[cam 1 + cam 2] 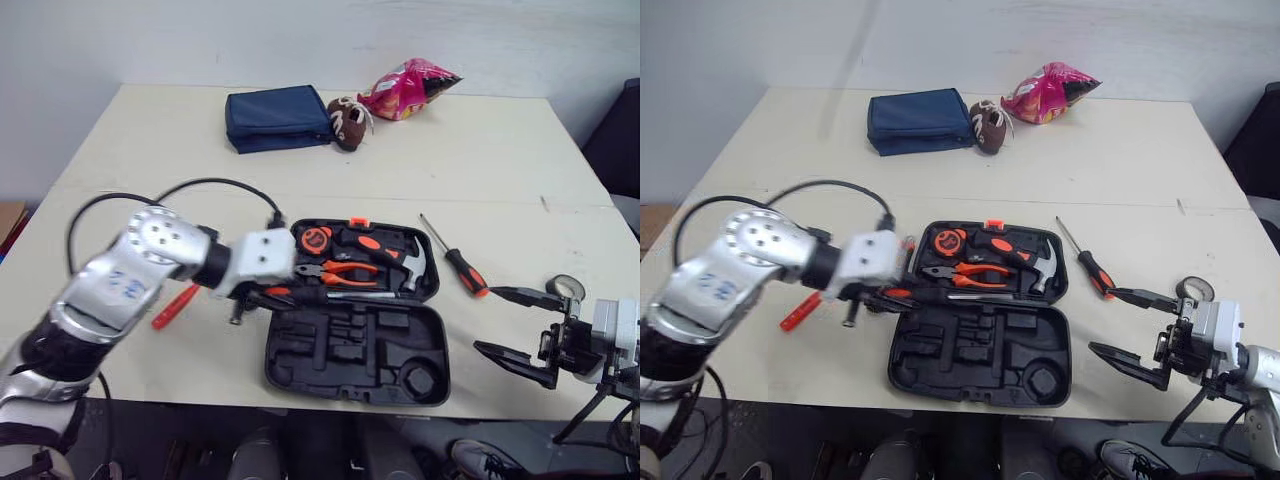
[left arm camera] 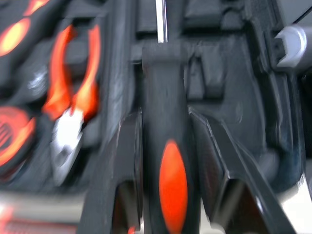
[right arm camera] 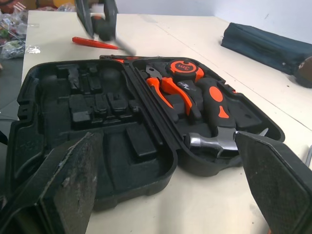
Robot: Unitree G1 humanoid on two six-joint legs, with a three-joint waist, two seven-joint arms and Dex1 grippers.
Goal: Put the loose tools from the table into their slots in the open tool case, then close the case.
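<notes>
Risks: a red tool point(image 1: 172, 307) is seen loose on the table point(image 1: 500, 160) at 9 o'clock of the tool case point(image 1: 440, 352), just under the left forearm; a low arm move is judged likely to sweep it away. The left gripper point(image 1: 266, 296) is clamped on the handle of a black-and-orange screwdriver point(image 2: 169, 185), shaft along the hinge line pointing to 3 o'clock. If let go off its slot, it could sit proud and block the lid. A second screwdriver point(image 1: 455, 262) lies at 2 o'clock of the case and could be rolled by a clumsy approach. The right gripper point(image 1: 487, 320) is spread wide with nothing held, at 4 o'clock.

Containers: the case's far half is loaded with tape measure point(image 1: 314, 240), pliers point(image 1: 345, 270) and hammer point(image 1: 408, 262); no tools are seen in the near half's slots. The blue pouch point(image 1: 278, 118) at 12 o'clock is closed; contents cannot be told.
</notes>
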